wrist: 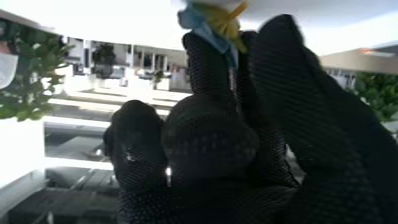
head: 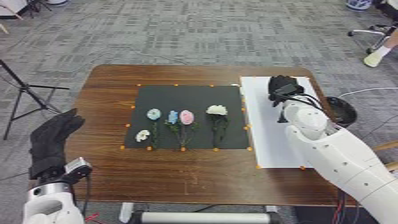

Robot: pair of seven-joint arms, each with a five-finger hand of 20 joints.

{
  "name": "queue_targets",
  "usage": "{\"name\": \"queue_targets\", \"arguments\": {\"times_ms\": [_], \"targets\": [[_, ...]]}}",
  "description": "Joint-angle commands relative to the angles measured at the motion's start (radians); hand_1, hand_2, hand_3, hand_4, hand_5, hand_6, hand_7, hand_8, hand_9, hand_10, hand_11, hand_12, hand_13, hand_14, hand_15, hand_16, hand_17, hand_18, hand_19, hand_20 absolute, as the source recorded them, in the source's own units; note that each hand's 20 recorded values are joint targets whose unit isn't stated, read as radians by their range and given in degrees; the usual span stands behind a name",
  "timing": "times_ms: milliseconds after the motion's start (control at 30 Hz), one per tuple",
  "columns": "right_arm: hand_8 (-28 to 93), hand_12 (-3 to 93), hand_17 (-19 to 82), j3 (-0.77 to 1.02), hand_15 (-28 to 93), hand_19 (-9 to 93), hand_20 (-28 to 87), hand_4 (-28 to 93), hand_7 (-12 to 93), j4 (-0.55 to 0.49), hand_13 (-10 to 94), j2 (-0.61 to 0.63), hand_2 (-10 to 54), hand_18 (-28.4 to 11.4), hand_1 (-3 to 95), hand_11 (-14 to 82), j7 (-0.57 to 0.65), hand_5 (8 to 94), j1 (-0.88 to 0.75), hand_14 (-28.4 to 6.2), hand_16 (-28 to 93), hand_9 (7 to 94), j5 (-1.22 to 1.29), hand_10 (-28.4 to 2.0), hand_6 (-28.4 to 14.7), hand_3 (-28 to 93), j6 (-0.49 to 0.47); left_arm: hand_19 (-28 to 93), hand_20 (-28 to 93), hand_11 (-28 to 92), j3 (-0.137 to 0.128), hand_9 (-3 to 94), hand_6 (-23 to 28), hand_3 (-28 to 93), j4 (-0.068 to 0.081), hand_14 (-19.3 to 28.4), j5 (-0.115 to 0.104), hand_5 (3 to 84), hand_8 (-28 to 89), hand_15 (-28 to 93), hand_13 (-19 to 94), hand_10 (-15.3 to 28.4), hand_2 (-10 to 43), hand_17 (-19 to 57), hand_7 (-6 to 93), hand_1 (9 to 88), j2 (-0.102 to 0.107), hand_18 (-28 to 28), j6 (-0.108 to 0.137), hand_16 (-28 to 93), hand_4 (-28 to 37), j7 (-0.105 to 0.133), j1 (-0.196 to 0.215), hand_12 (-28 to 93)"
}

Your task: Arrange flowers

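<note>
5 flowers (head: pixel 187 117) lie on the black mat (head: pixel 178 97). The right hand (head: pixel 282 86), over the white paper (head: pixel 268 147), seems to pinch 1 blue and yellow flower (wrist: pixel 210 22), so the job looks unfinished. The left hand (head: pixel 53 136) is nearly closed.

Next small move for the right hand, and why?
Probably lift the right hand slightly off the white sheet: it's over the sheet's far end, with a blue-and-yellow item pinched at its fingertips.
</note>
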Motion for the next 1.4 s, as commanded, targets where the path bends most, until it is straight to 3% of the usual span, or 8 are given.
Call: {"name": "queue_targets", "arguments": {"times_ms": [33, 233, 433, 600, 767, 833, 967, 1400], "targets": [[6, 29.5, 59, -0.01, 65, 93, 58, -17, 19, 0.028, 90, -0.004, -9.5, -17.3, 61.9, 4.5, -0.017, 72.2, 0.0, -0.2, 31, 81.5, -0.025, -9.9, 1.0, 56, 0.074, 17, 23, 25, 0.012, 53.9, 3.5, 67, 0.0, 18.9, 0.002, 53.8, -7, 25, 45, 15.2, 9.5, 11.6, 17.4, 27.6, -0.004, 12.9, 0.012, 0, -28.3, -0.012, -0.015, 13], [7, 32.1, 59, 0.004, 65, 93, 58, -17, 21, 0.049, 91, -0.017, -9.5, -16.5, 64.2, 5.4, -0.037, 73.6, -0.02, 0.4, 32, 83.9, -0.063, -9.2, 1.0, 56, 0.062, 17, 23, 25, 0.015, 53.9, 3.5, 67, -0.001, 19.1, 0.003, 53.8, -7, 25, 45, 15.3, 9.6, 11.6, 17.3, 27.6, -0.004, 12.9, 0.016, 0, -28.3, -0.016, -0.019, 13], [7, 34.5, 61, -0.059, 65, 93, 59, -17, 22, 0.035, 92, 0.03, -9.5, -16.1, 66.4, 7.0, -0.048, 77.6, 0.021, 1.1, 32, 87.7, -0.005, -8.6, 0.9, 55, 0.192, 17, 23, 25, 0.015, 53.8, 3.5, 67, -0.004, 19.0, 0.001, 53.7, -7, 25, 45, 15.2, 9.6, 11.6, 17.5, 27.6, -0.002, 12.9, 0.023, 0, -28.3, -0.018, -0.02, 13], [7, 35.5, 61, -0.14, 65, 93, 59, -17, 22, -0.072, 92, 0.113, -9.5, -16.1, 66.2, 7.0, -0.045, 79.0, 0.105, 1.1, 33, 88.5, 0.101, -8.9, 0.4, 56, 0.298, 17, 22, 25, 0.009, 53.8, 3.5, 67, -0.007, 19.0, 0.003, 53.8, -7, 25, 45, 15.1, 9.6, 11.6, 17.4, 27.5, 0.001, 12.9, 0.021, 0, -28.3, -0.015, -0.017, 13], [7, 35.8, 61, -0.16, 65, 93, 60, -17, 21, -0.224, 92, 0.199, -9.5, -16.1, 65.7, 6.9, -0.05, 79.4, 0.127, 1.1, 34, 88.9, 0.181, -8.8, 0.5, 57, 0.307, 17, 22, 25, 0.006, 53.9, 3.6, 67, -0.007, 19.0, 0.001, 53.8, -7, 25, 45, 15.1, 9.7, 11.5, 17.3, 27.6, 0.002, 12.9, 0.013, 0, -28.3, -0.011, -0.016, 13], [7, 35.7, 61, -0.157, 65, 93, 60, -17, 21, -0.286, 92, 0.233, -9.5, -16.2, 65.6, 6.7, -0.05, 79.4, 0.108, 1.1, 34, 88.9, 0.207, -8.7, 0.5, 57, 0.291, 17, 22, 25, -0.02, 53.9, 3.6, 67, -0.011, 19.0, -0.006, 53.8, -7, 25, 45, 15.2, 9.7, 11.5, 17.3, 27.6, -0.009, 12.9, -0.015, 0, -28.3, 0.009, 0.016, 13], [7, 35.6, 61, -0.131, 65, 93, 60, -17, 21, -0.386, 92, 0.284, -9.5, -16.2, 65.6, 6.5, -0.06, 79.5, 0.019, 1.1, 34, 89.1, 0.233, -8.7, 0.6, 57, 0.277, 17, 22, 25, -0.038, 53.8, 3.6, 67, -0.013, 19.0, -0.01, 53.8, -7, 25, 45, 15.2, 9.7, 11.5, 17.3, 27.5, -0.013, 12.9, -0.03, 0, -28.3, 0.012, 0.033, 13], [6, 35.2, 61, -0.139, 65, 93, 60, -16, 21, -0.58, 92, 0.357, -9.5, -16.3, 65.4, 6.1, -0.108, 79.6, -0.174, 0.8, 34, 89.0, 0.27, -8.4, 0.9, 57, 0.227, 16, 22, 25, -0.008, 53.9, 3.5, 67, -0.004, 19.0, 0.002, 53.9, -7, 25, 45, 15.1, 9.6, 11.4, 17.5, 27.5, 0.011, 12.9, -0.015, 0, -28.3, -0.014, -0.011, 13]]}}
